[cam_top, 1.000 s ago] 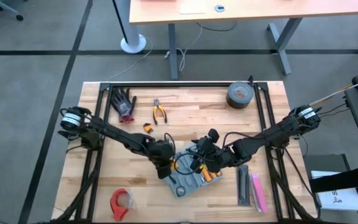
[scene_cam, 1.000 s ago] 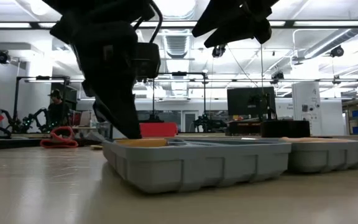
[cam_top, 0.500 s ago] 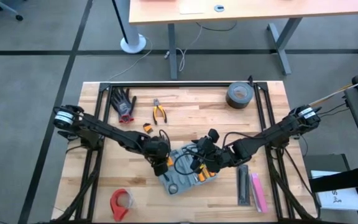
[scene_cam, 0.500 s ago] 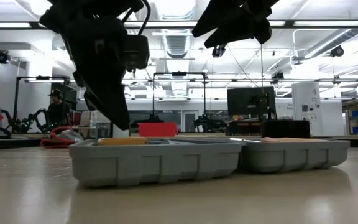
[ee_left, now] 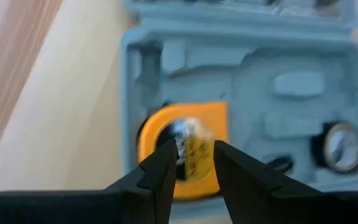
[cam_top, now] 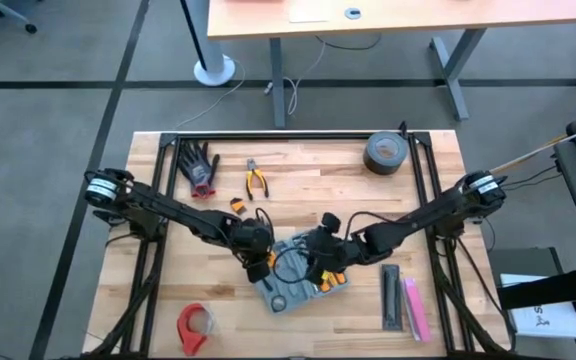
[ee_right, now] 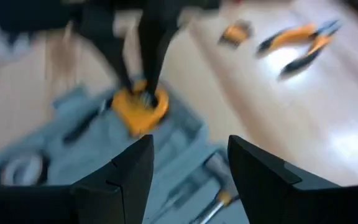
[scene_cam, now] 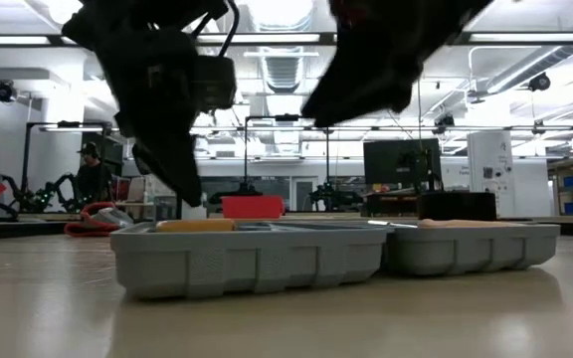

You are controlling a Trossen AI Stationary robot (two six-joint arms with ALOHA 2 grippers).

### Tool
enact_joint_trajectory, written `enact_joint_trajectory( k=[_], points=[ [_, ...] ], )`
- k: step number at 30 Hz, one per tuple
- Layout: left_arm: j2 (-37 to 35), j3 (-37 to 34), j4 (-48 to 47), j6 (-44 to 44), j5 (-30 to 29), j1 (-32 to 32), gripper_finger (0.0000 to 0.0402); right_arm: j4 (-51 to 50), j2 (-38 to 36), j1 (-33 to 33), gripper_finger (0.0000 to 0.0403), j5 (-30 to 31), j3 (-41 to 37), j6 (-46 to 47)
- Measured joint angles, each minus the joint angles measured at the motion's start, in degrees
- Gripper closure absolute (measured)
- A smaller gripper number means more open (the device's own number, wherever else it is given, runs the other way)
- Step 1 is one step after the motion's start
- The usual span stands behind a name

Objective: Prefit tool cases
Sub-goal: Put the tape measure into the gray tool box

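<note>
Wooden table (cam_top: 308,170), tool case (cam_top: 303,283) beneath both pincers

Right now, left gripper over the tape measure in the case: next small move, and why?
Probably lift the left gripper straight up. The yellow tape measure appears seated in its slot of the case, and the fingers seem to be apart just above it. The right gripper is open nearby.

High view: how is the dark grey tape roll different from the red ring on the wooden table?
The dark grey roll of tape is a thick band around a small hole. The red plastic ring is a thin band around a wide hole. The grey roll lies on the right arm's side of the wooden table, the red ring on the left arm's side. Both are round and lie flat.
</note>
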Motion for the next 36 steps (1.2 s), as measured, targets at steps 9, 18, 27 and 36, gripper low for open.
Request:
enact_joint_trajectory(
  k=[9,18,27,36],
  points=[
    [-0.07,-3.98,3.05,0.26,-0.91,-0.53,0.0288,9.91,7.58,-0.68,0.0217,-8.83,-0.21,-3.32],
    [-7.44,-17.65,23.65,-4.94,-2.05,-1.79,0.0288,18.54,9.34,-1.06,0.0217,-13.91,-2.16,-3.61],
    [-24.19,-25.46,23.62,-3.71,-9.19,-2.19,0.0288,7.0,9.2,-5.24,0.0223,-20.73,5.23,-4.83],
    [-37.38,-27.69,15.88,-1.43,-11.41,-2.19,0.0288,5.45,10.7,-8.28,0.0247,-24.35,8.93,-7.87]
  ],
)
